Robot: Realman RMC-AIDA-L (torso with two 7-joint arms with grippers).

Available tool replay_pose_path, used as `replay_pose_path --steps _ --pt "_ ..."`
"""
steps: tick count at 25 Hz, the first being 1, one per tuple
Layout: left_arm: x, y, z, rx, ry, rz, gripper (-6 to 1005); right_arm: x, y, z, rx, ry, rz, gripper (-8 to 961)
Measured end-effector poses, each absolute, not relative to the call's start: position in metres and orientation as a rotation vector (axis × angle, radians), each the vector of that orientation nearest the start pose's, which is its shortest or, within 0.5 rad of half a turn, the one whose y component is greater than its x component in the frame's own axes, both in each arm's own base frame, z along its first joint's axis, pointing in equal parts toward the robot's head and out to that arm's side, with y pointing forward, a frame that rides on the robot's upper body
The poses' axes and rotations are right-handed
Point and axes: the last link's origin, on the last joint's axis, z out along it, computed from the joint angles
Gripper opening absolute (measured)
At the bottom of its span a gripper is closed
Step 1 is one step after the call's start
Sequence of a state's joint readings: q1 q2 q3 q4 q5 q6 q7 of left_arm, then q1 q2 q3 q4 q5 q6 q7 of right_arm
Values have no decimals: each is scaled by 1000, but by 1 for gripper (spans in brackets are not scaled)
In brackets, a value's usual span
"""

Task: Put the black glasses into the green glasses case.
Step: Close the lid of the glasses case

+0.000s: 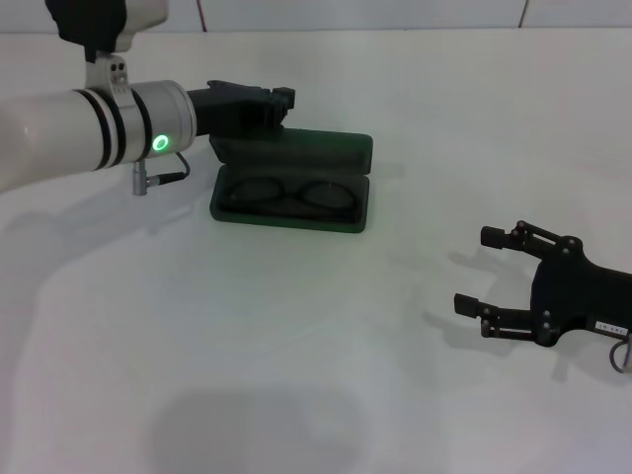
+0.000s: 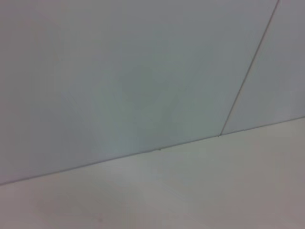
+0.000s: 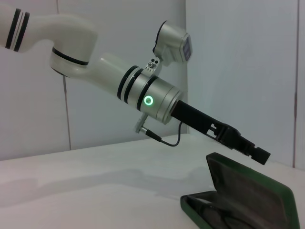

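Note:
The green glasses case [image 1: 357, 148] lies open at the table's middle back, lid tilted up behind its tray. The black glasses [image 1: 289, 193] lie inside the tray, lenses side by side. My left gripper [image 1: 283, 100] reaches in from the left and hovers near the lid's middle, just above its top edge. The right wrist view shows the same: the left gripper [image 3: 255, 152] close above the raised lid of the case [image 3: 267, 188]. My right gripper [image 1: 472, 269] hangs open and empty above the table at the right, well apart from the case.
The white table [image 1: 296, 375] ends at a pale wall [image 1: 395, 12] behind the case. The left wrist view shows only the wall [image 2: 119, 71] and the table surface [image 2: 200, 191]. The left arm's white forearm [image 1: 89, 128] spans the upper left.

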State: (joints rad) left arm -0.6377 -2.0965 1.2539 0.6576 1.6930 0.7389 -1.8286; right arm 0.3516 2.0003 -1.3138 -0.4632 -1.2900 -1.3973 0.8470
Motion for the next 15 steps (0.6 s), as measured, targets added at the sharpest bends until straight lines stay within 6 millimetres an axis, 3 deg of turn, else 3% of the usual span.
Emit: replay_pose_path --steps 15 --pt "-232 413 -48 -2313 -985 -472 46 284 289 -34 -2635 242 782 886"
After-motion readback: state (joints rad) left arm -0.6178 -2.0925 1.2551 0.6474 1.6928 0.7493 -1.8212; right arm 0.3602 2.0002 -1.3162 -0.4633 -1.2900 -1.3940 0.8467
